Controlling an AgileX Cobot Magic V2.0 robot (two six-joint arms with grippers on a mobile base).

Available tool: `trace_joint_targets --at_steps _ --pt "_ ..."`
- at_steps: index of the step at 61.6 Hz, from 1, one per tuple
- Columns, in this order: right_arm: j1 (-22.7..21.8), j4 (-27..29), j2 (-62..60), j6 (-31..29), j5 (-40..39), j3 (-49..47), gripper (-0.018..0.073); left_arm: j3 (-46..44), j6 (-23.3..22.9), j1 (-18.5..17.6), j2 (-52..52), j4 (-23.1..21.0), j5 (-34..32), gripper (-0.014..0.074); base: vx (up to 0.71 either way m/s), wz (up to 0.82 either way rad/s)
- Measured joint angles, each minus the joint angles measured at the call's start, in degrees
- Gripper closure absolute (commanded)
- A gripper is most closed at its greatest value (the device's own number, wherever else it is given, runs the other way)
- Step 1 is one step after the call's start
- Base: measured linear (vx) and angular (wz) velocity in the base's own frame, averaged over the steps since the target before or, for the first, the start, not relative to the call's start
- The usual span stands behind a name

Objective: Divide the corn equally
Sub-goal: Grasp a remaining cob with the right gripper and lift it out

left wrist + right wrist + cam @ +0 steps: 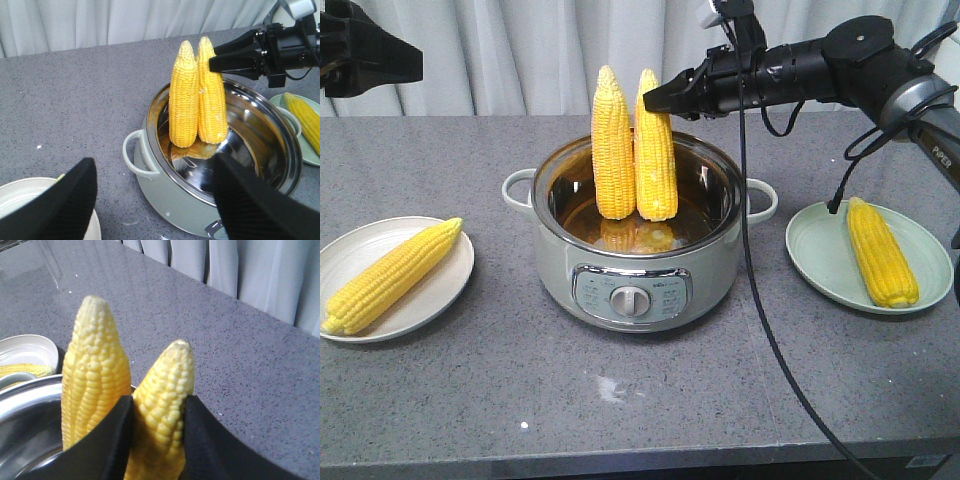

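Note:
Two corn cobs stand upright in the pale green pot point(630, 270). The left cob point(613, 150) stands free. My right gripper point(655, 98) is shut on the upper part of the right cob point(656, 160). In the right wrist view its fingers point(112, 435) press both sides of that cob point(162, 400). A third cob point(390, 277) lies on the white plate point(380, 235) at the left. Another point(882, 252) lies on the green plate point(820, 250) at the right. My left gripper point(155, 167) hangs open and holds nothing, up high over the table's left side.
The pot has a side handle point(135, 157) facing the left arm and a control panel with a dial point(630, 300) on its front. The right arm's cable point(760, 300) hangs down in front of the pot. A curtain hangs behind the grey table.

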Motion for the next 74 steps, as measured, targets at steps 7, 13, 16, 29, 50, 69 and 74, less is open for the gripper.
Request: trace_joint_targets --at_steps 7,13,16,29,50,69,74 --pt "0.0 0.1 -1.3 -0.1 -1.4 0.0 0.0568 0.0 0.0 0.0 0.0 0.0 0.0 0.0115 0.0 0.0" --pt "0.0 0.3 -2.1 -0.1 -2.0 0.0 0.0568 0.0 0.0 0.0 0.0 0.0 0.0 0.0115 0.0 0.0" --pt "0.0 0.4 -2.2 -0.1 -2.0 0.0 0.0568 0.0 0.0 0.0 0.0 0.0 0.0 0.0115 0.0 0.0" --pt "0.0 0.4 -2.3 -0.1 -2.1 0.0 0.0568 0.0 0.0 0.0 0.0 0.0 0.0 0.0115 0.0 0.0" --pt "0.0 0.2 -4.8 -0.1 -4.2 0.0 0.0565 0.0 0.0 0.0 0.0 0.0 0.0 0.0115 0.0 0.0" --pt "-0.1 -4.0 -12.7 2.1 -3.8 0.0 0.0564 0.0 0.1 0.0 0.0 0.0 0.0 0.0115 0.0 0.0" --pt "-0.1 -6.8 -15.6 5.0 -3.1 0.0 0.0564 0.0 0.1 0.0 0.0 0.0 0.0 0.0115 0.0 0.0"
